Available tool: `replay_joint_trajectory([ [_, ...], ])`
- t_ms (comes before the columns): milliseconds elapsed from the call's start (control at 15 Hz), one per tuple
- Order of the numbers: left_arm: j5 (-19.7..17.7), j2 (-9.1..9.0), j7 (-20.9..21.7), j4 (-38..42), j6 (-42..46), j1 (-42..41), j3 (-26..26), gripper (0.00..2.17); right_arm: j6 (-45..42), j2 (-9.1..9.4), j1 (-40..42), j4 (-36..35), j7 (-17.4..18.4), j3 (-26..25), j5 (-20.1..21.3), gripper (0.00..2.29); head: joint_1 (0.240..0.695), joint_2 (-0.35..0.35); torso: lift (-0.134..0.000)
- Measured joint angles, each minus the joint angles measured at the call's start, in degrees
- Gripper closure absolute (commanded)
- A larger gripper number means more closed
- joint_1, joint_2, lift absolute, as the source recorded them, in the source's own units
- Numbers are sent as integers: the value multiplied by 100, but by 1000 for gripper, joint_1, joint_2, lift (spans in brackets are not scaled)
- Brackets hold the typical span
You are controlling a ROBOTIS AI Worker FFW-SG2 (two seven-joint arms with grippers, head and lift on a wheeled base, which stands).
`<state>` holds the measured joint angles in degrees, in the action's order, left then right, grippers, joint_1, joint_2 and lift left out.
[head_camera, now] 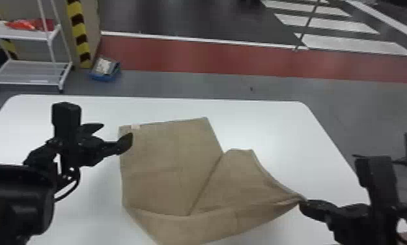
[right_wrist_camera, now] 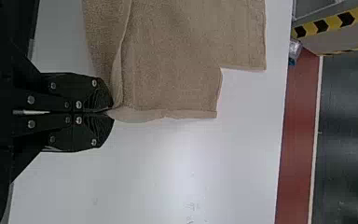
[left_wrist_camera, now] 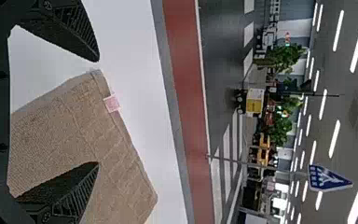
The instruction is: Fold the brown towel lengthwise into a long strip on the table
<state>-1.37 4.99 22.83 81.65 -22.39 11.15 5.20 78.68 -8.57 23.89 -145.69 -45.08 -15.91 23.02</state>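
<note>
You have the brown towel (head_camera: 153, 156) on the white worktop (head_camera: 261, 127), not laid out as one even strip; its left part lies flat and broad, with a far edge that reaches farther from you than that of the right part; between the two a crease runs diagonally toward you, and along the near side a loose band of cloth curves across; the right part narrows to a pinched point.

Your right end effector (head_camera: 302, 202) is closed on that point, at the towel's right end; in the right wrist view its two fingers (right_wrist_camera: 100, 95) meet with the cloth's edge caught at their tips, and a fold of towel rises from there.

Your left end effector (head_camera: 117, 133) is open, beside the towel's far left corner; in the left wrist view one finger (left_wrist_camera: 77, 186) overlaps the cloth and the other stands over bare worktop; you cannot tell whether the finger touches the towel; a small pale label (left_wrist_camera: 112, 103) sits on the towel's edge, near this corner.

Past the worktop, you have a white rack (head_camera: 20, 34) with red items on it at the far left; a post with yellow and black stripes (head_camera: 78, 29) stands beside it, and a blue container (head_camera: 103, 77) sits on the floor close by.
</note>
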Motion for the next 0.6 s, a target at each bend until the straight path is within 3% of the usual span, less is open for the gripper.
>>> replay_joint_trajectory([
  [333,577,-360,-387,-1899,824,1061,319,151,63,-105,73,49,-102,-113,-49,1328,695,-263,-93],
  [600,859,-428,-582,-2959,1162,1526,314,208,172,-205,12,79,-165,-111,-154,1328,695,-247,-93],
])
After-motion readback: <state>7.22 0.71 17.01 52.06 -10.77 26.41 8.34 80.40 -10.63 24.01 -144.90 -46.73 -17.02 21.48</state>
